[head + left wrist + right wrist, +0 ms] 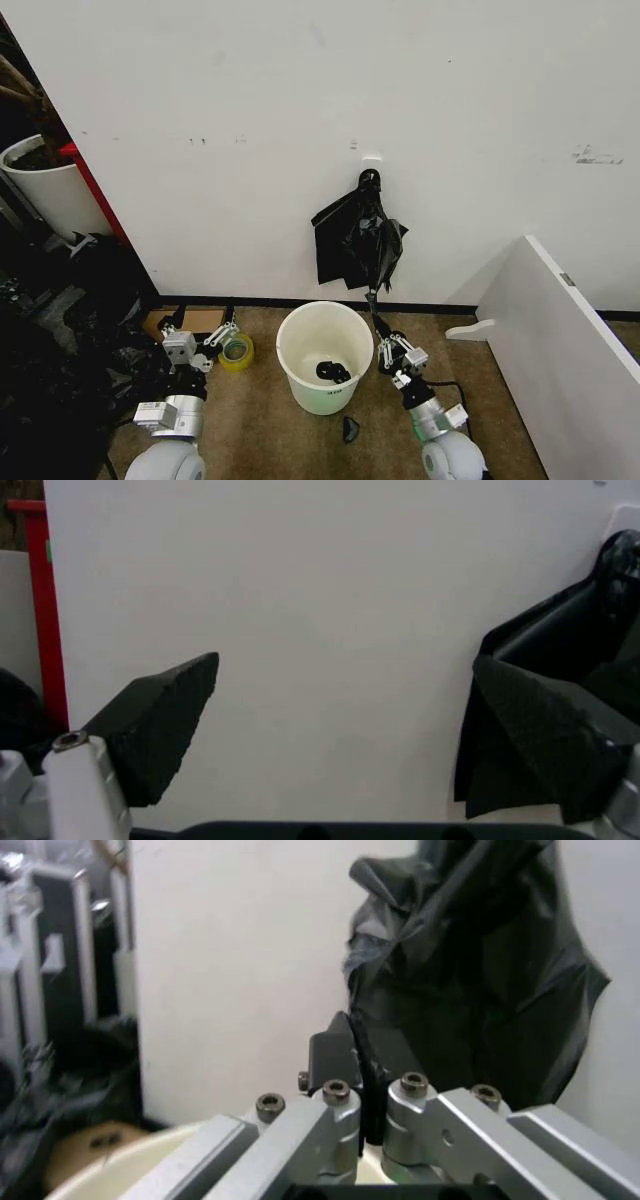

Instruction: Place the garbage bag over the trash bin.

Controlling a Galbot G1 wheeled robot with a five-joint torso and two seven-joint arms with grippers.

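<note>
While the robot faces a plain white wall with a dark skirting strip, everything sits on dull brown carpet. Far left stands a big white plant pot (48, 190) with dark soil beside a red post (92, 190), and below them lies a dark clutter of cases. The left gripper (205, 345) hangs low near a yellow tape roll (236, 352), its ridged black fingers (165, 720) spread wide and clasping nothing. Just beside the tape stands the trash bin (325, 350), a round cream-white plastic bucket with tapered sides and a rolled rim, with a small crumpled black lump (334, 372) lying at its bottom. Another black scrap (350, 429) lies on the carpet in front of it. Above and behind the bin the garbage bag (357, 243) hangs from a hook on the wall, thin, glossy and crinkled, folding into loose pleats that narrow to a strip at the bottom. The right gripper (390, 350), just right of the bin's rim, is pinched tight on that trailing strip; in the right wrist view the metal fingers (335, 1129) are closed on the black film. Far right a flat white panel (560, 330) leans at an angle.
</note>
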